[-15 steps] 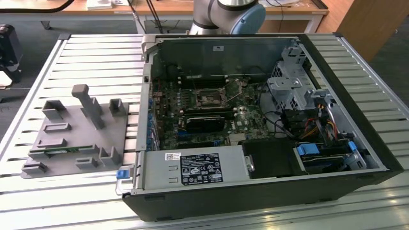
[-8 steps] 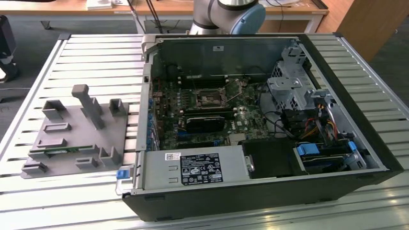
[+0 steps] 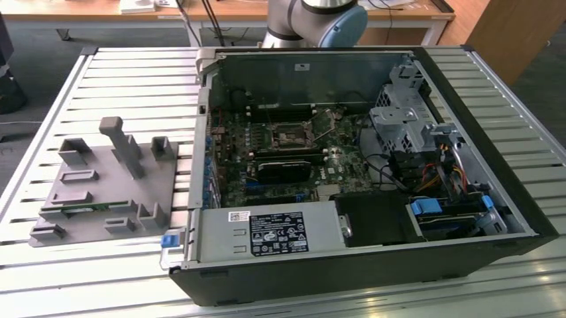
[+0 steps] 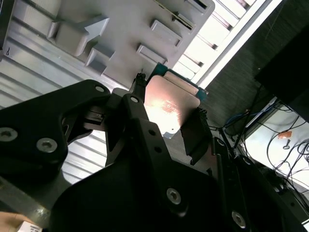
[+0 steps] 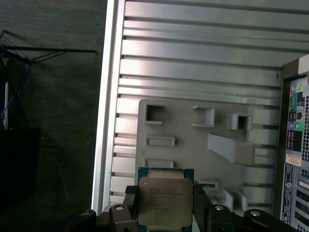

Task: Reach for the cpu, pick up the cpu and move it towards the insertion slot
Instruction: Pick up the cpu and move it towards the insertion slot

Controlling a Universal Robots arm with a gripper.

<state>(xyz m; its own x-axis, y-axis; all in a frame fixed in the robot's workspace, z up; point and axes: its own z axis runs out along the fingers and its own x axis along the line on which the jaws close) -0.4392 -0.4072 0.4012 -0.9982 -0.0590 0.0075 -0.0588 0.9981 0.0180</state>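
Note:
In both wrist views the cpu point(image 5: 165, 202) point(image 4: 170, 102), a flat square chip with a shiny metal top and a green underside edge, sits between the black fingers point(image 5: 129, 205) of my gripper point(image 5: 165, 209) point(image 4: 169, 113), which is shut on it. It hangs above the grey fixture plate point(image 5: 193, 145), over the plate's edge near the table rim. The insertion slot point(image 3: 287, 137), a silvery frame around a dark centre, lies on the motherboard inside the open computer case point(image 3: 460, 199), at the exterior view's right of the fixture plate point(image 3: 97, 192).
The plate carries raised grey blocks, recesses and a thin green circuit strip point(image 3: 78, 209). Everything rests on a slatted metal table point(image 3: 132, 79). The case's rear wall point(image 5: 294, 145) stands beside the plate. The arm's base point(image 3: 314, 20) rises behind the case. A dark floor point(image 5: 48, 96) lies past the table rim.

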